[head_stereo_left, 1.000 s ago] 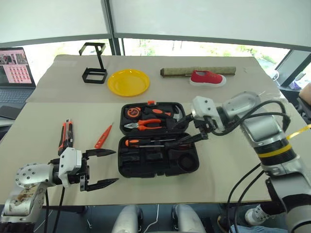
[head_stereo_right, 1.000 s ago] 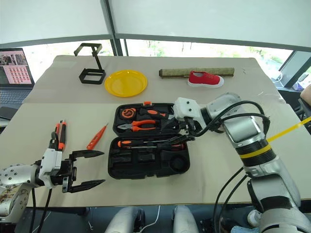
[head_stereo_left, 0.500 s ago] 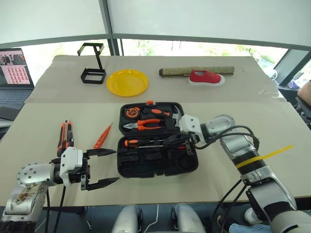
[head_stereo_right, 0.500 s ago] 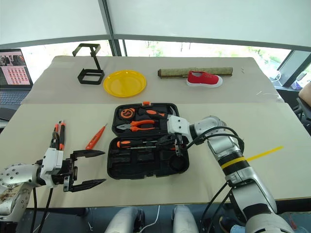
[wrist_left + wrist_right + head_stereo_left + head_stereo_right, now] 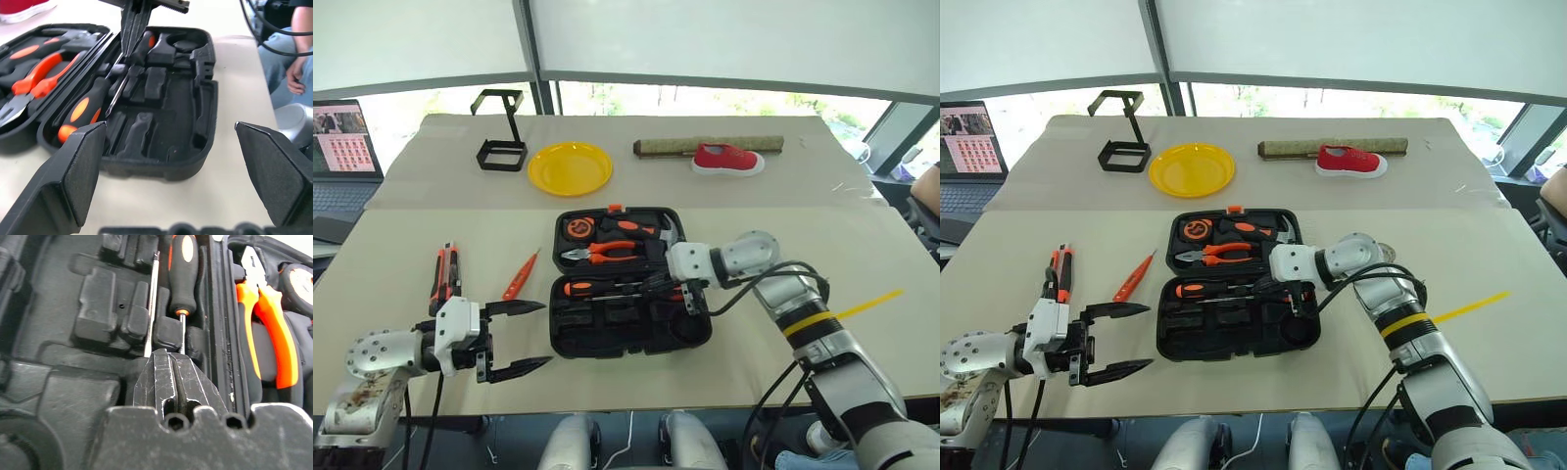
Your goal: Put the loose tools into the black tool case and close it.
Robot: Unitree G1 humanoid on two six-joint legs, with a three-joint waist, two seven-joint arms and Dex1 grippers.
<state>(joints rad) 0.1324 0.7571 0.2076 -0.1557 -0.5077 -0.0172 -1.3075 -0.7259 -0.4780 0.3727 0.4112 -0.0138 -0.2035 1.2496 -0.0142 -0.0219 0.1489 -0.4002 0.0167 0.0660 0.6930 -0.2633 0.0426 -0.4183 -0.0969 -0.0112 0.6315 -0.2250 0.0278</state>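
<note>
The black tool case (image 5: 607, 345) lies open at the table's middle. In its near half rests a black-and-orange screwdriver (image 5: 592, 287), and beside it runs a second screwdriver's bare shaft (image 5: 151, 308). My right gripper (image 5: 656, 287) is shut, its tips down on these shafts (image 5: 168, 355); whether a shaft is pinched I cannot tell. On the table to the left lie the utility knife (image 5: 445, 274) and the small orange screwdriver (image 5: 521, 276). My left gripper (image 5: 546, 335) hangs open and empty near the front edge, pointing at the case (image 5: 161, 161).
Pliers (image 5: 602, 252) and a tape measure (image 5: 579, 227) sit in the case's far half. Further back stand a yellow plate (image 5: 571, 166), a black wire stand (image 5: 502, 142), a red shoe (image 5: 728, 158) and a long bar (image 5: 705, 145). A laptop (image 5: 342, 147) is at far left, a person (image 5: 293, 58) at right.
My right gripper has sunk into the case's near half, shifted left and closed its fingers. The left arm has not moved.
</note>
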